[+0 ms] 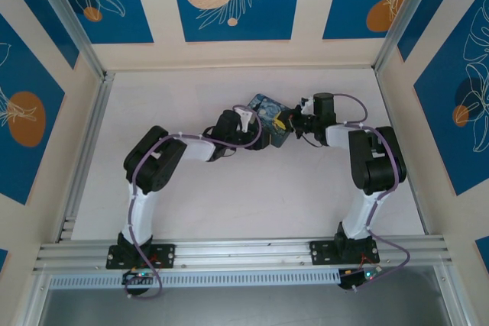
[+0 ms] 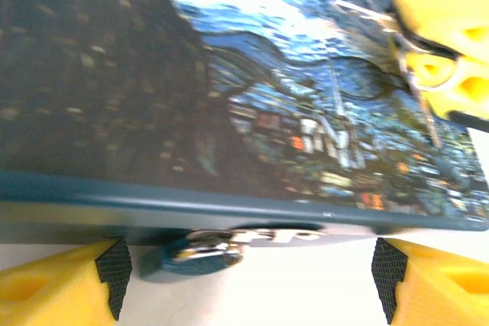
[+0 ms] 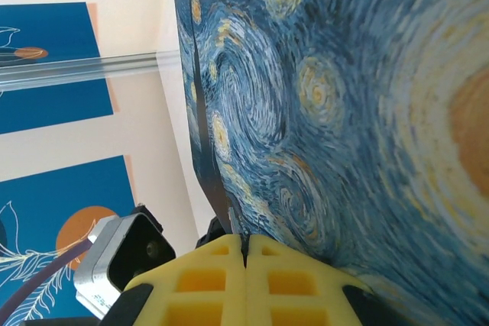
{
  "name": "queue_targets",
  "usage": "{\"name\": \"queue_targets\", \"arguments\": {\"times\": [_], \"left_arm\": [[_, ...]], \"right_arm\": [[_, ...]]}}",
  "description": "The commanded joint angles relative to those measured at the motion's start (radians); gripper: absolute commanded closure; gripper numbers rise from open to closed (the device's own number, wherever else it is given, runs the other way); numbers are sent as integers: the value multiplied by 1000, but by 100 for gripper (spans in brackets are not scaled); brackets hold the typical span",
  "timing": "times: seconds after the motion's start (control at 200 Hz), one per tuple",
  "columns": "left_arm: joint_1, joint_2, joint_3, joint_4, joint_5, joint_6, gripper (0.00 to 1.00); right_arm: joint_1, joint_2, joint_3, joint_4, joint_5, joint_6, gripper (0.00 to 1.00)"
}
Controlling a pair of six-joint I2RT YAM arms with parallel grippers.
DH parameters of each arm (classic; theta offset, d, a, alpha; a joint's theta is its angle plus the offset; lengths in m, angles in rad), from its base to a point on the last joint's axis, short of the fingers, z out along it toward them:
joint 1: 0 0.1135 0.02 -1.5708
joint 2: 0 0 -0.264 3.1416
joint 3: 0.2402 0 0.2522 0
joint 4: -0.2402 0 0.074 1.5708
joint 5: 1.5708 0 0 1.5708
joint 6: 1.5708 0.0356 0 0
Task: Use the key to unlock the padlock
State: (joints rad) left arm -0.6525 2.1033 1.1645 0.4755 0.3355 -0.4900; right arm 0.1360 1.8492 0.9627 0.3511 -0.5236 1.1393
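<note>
The padlock [image 2: 195, 256], small with a bluish body and metal parts, hangs from the latch on the front edge of the starry-night painted box [image 1: 267, 112]. My left gripper [image 2: 244, 284] is open. Its yellow fingers [image 2: 53, 284] stand wide on either side of the padlock, just under the box edge, touching nothing. My right gripper [image 3: 246, 248] is shut, with a thin metal sliver, the key [image 3: 235, 223], sticking out between its fingertips against the painted box [image 3: 344, 112]. The left wrist view shows that gripper [image 2: 428, 55] over the lid with the key [image 2: 424, 108] pointing down.
The painted box [image 2: 229, 74] sits at the middle back of the white table [image 1: 229, 196]. Both arms meet at it, the left gripper [image 1: 246, 121] from the left and the right gripper [image 1: 290, 121] from the right. Metal rails and patterned walls ring the table.
</note>
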Motion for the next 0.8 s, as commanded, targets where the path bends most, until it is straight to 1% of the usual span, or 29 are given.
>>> {"name": "queue_targets", "arguments": {"times": [0.0, 0.125, 0.315, 0.485, 0.565, 0.665, 0.795], "left_arm": [[-15, 27, 27, 46, 137, -43, 17], [-21, 41, 32, 46, 168, -56, 17], [-30, 44, 11, 18, 80, -25, 17], [-36, 67, 20, 19, 30, -35, 17], [-35, 78, 15, 83, 74, -88, 18], [-37, 67, -15, 224, 129, -214, 18], [-37, 51, -55, 357, 119, -328, 19]], "right_arm": [[-4, 21, 16, -25, 3, -18, 100], [-4, 24, 18, -26, 8, -16, 100], [-4, 24, 18, -26, 11, -12, 100], [-4, 31, 14, -18, 12, -4, 100], [-5, 33, 13, -17, 13, -4, 100], [-4, 33, 11, -17, 14, -4, 100], [-5, 39, 11, -14, 13, -4, 100]]}}
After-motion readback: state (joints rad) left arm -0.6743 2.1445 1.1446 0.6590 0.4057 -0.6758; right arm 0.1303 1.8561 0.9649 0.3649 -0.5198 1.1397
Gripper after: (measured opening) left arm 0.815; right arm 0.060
